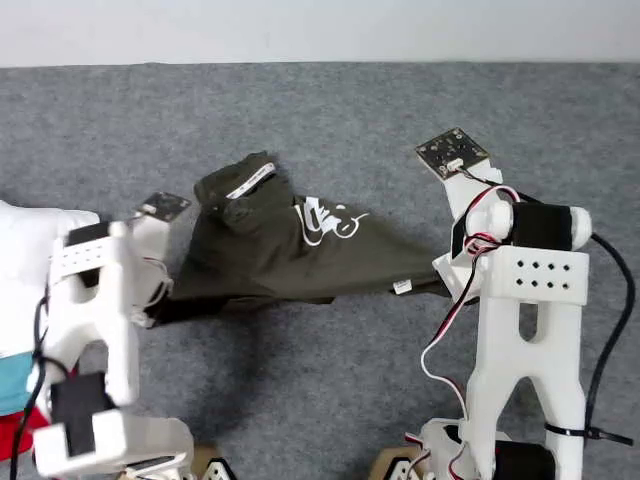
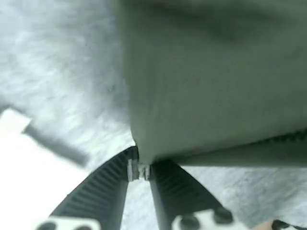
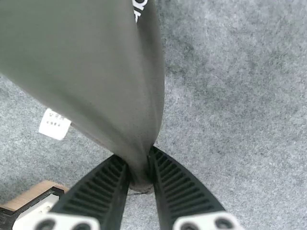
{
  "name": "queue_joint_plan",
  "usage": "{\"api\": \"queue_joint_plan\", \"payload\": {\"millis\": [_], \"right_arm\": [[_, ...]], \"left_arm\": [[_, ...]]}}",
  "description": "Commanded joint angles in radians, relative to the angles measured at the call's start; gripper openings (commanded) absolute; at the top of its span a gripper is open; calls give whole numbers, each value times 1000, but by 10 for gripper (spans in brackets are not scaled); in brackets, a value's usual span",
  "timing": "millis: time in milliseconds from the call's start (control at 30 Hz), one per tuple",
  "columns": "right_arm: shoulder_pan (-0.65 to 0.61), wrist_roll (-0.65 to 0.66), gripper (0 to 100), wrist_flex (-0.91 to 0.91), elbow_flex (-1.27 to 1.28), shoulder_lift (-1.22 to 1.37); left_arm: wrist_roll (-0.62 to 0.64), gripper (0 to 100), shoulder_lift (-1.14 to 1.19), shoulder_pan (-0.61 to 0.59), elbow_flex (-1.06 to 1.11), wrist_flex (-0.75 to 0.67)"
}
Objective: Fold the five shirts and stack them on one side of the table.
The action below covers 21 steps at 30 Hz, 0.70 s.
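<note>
"While both arms hold it, where is the dark green shirt (image 1: 270, 250)?"

"It is pulled out long between them. The grey table (image 1: 400, 110) is under it."

"What is the left gripper (image 2: 138, 165) doing?"

"It is pinched tight on one corner of the shirt. The right gripper (image 3: 139, 177) is pinched tight on the other end, near a little white tag (image 3: 53, 123)."

"Any more?"

"A white shirt (image 1: 25, 250), a blue shirt (image 1: 12, 385) and a red shirt (image 1: 18, 432) lie past the green shirt's left-gripper end."

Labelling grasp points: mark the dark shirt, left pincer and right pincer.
dark shirt (image 1: 262, 258), high view, mid body.
left pincer (image 2: 140, 165), left wrist view, between its fingertips.
right pincer (image 3: 138, 165), right wrist view, between its fingertips.
</note>
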Motion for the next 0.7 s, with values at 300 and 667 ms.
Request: {"api": "queue_joint_plan", "payload": {"millis": [300,667], "right_arm": [[-58,5,9,-21,-5,-25],[-73,5,9,-18,-5,-25]], "left_arm": [[-9,159,-256,11,-24,166],[-8,156,-278,104,-1,201]]}}
